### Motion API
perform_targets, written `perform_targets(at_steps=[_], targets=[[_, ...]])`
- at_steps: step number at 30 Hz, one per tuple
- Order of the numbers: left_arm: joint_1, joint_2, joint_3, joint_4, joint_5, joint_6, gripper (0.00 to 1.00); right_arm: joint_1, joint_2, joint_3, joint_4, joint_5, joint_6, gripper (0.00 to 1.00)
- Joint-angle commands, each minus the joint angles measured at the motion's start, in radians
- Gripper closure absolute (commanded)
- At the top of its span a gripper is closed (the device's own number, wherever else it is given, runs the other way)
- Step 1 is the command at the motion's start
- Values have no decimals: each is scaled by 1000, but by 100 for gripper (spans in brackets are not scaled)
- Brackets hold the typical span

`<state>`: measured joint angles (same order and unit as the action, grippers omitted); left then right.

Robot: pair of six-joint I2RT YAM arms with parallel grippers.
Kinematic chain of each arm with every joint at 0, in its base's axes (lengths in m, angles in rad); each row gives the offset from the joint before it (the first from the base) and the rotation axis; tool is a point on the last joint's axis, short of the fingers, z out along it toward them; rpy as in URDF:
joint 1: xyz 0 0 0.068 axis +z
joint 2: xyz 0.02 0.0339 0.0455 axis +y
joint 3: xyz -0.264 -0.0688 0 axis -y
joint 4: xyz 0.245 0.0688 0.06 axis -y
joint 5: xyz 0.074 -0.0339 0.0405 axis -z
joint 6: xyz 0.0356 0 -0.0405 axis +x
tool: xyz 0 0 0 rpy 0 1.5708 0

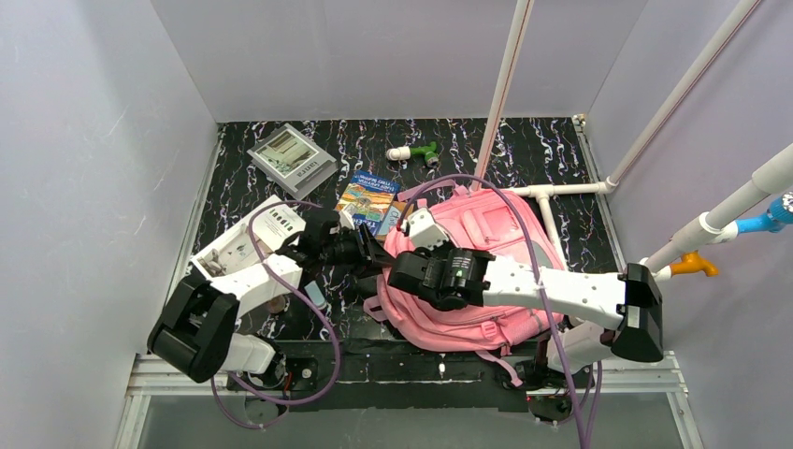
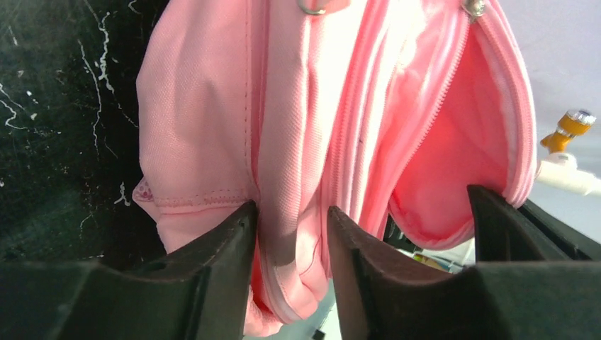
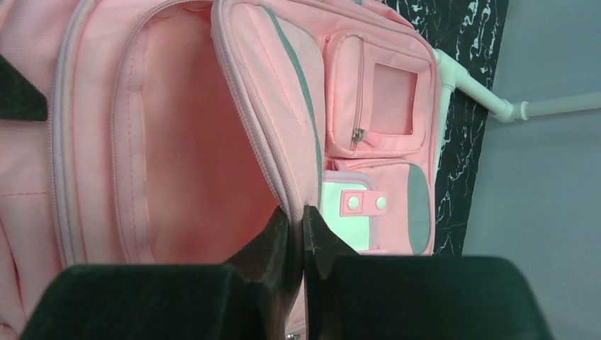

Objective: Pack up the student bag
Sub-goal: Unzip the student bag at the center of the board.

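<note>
The large soft pink fabric backpack [image 1: 486, 220] gapes at its main zip, and the mouth [image 3: 177, 142] between back panel and front flap lies open to entry. The right pincer [image 3: 296, 219] pinches the flap's rim, the left pincer [image 2: 287, 212] straddles a side fold, and the right arm [image 1: 561, 285] crosses above the bag. 2 white plastic pipes [image 1: 505, 84] slant over the cluttered black marbled desk [image 1: 524, 150] behind.

left arm [image 1: 257, 281] stretched inward; left tool [image 2: 291, 210] jaws partly apart | right arm [image 1: 561, 286] stretched inward; right tool [image 3: 295, 212] jaws nearly together
</note>
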<state>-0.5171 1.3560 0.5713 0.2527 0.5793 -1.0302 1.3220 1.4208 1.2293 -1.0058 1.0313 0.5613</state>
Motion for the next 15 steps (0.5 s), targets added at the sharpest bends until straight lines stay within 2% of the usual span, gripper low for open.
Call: perform_targets(at_steps=[1,5,10,12,15], targets=[[3,-92,44,-74,2,7,54,-2,-63,-14,74,56,-70,99],[4,-136,88,-185,-21,59,34,-9,-111,-38,147,18,-92,99],[6,-247,223,-572,-202,273,13,-19,-133,-75,197,-15,-96,99],[8,-293,275,-724,-329,343,10,-21,-129,-80,201,-20,-96,99],[9,-338,334,-985,-546,309,10,-23,-120,-80,206,-25,-100,99]])
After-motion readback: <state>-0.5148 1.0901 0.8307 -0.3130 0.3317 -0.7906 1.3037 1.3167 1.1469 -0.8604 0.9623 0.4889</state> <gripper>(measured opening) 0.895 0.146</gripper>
